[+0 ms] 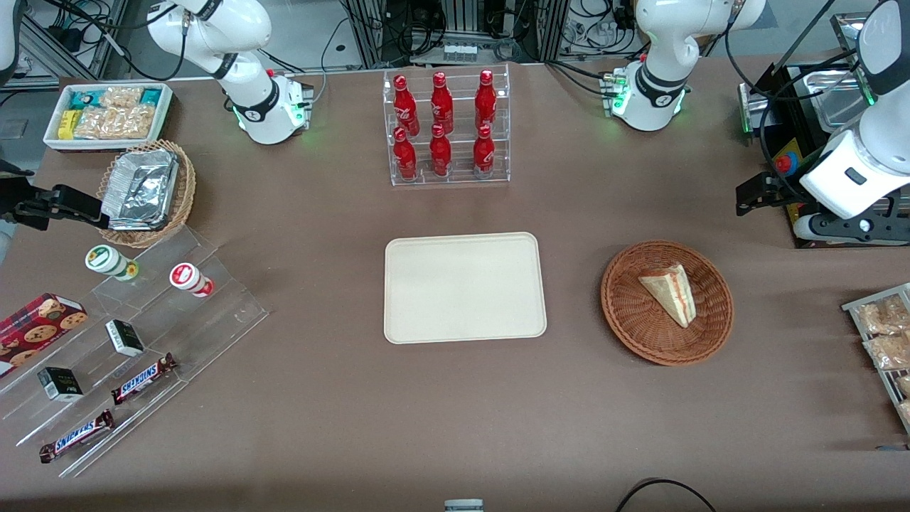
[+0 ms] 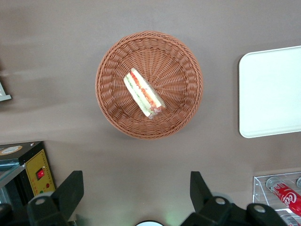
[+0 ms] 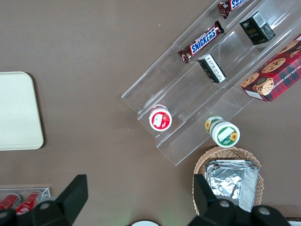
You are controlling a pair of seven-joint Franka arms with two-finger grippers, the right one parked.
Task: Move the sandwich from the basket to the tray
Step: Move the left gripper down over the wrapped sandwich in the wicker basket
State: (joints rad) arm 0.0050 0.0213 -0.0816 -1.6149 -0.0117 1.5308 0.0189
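Sandwich (image 2: pixel 143 93) lies in basket (image 2: pixel 113 61), clear of gripper (image 2: pixel 136 193), which hangs high with fingers (image 2: pixel 70 188) spread, empty. Wedge's long axis runs diagonal to the finger line, so wrist likely needs rotating. Tray (image 2: pixel 270 94) sits beside basket.

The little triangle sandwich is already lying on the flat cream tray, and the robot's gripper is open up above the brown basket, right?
Not quite. The triangular sandwich with red and green filling lies in the round reddish-brown wicker basket, not on the flat cream-beige tray, which is bare, as the front view shows. The rest holds: in the left wrist view the left gripper hangs open above the basket.
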